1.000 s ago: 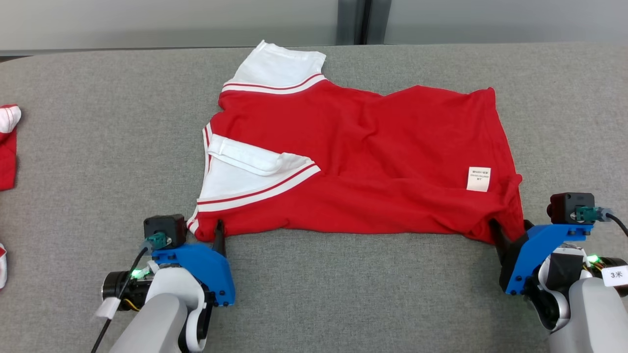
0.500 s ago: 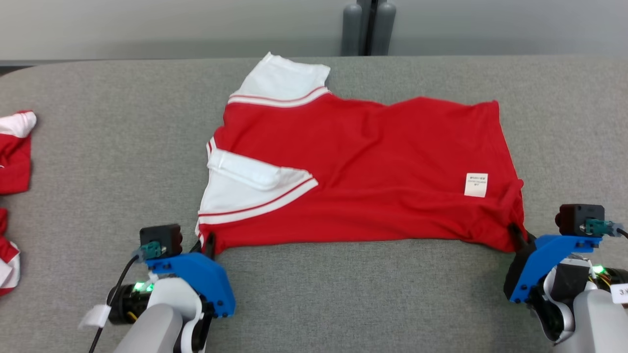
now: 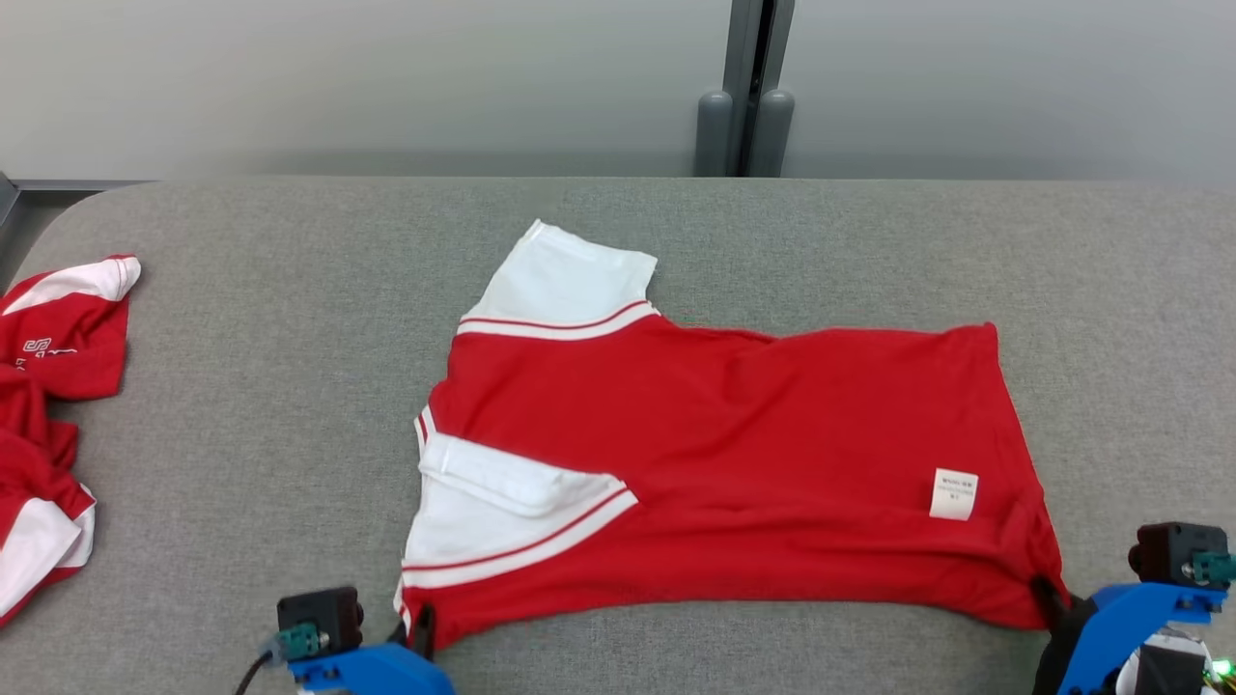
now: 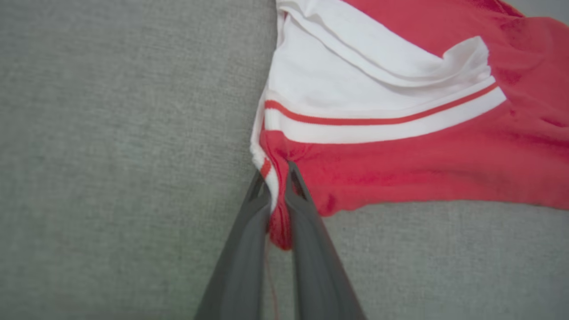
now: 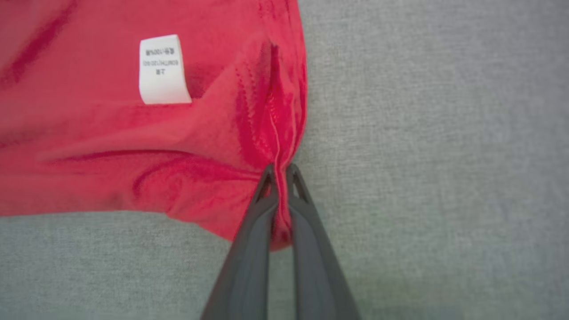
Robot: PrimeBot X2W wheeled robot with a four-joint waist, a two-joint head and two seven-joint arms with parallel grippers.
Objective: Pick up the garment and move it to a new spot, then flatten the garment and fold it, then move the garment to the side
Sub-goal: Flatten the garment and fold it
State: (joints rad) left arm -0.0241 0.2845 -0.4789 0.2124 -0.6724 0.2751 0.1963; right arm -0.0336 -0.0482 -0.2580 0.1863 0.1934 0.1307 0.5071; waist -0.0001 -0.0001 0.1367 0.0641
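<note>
Grey cloth covers the desk (image 3: 241,405), and the red shirt (image 3: 734,434) with white sleeves lies spread across its middle. More red and white clothing (image 3: 43,405) is heaped at the desk's left edge, well apart. At the near edge the left claw (image 4: 278,175) is clenched on the sleeve-side corner and the right claw (image 5: 280,171) on the hem corner, near a small white label (image 5: 163,69)

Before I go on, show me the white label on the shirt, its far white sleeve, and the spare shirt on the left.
white label (image 3: 954,493), head view, middle of the tag
far white sleeve (image 3: 570,275), head view, centre of the white cloth
spare shirt (image 3: 68,352), head view, red cloth near its top
</note>
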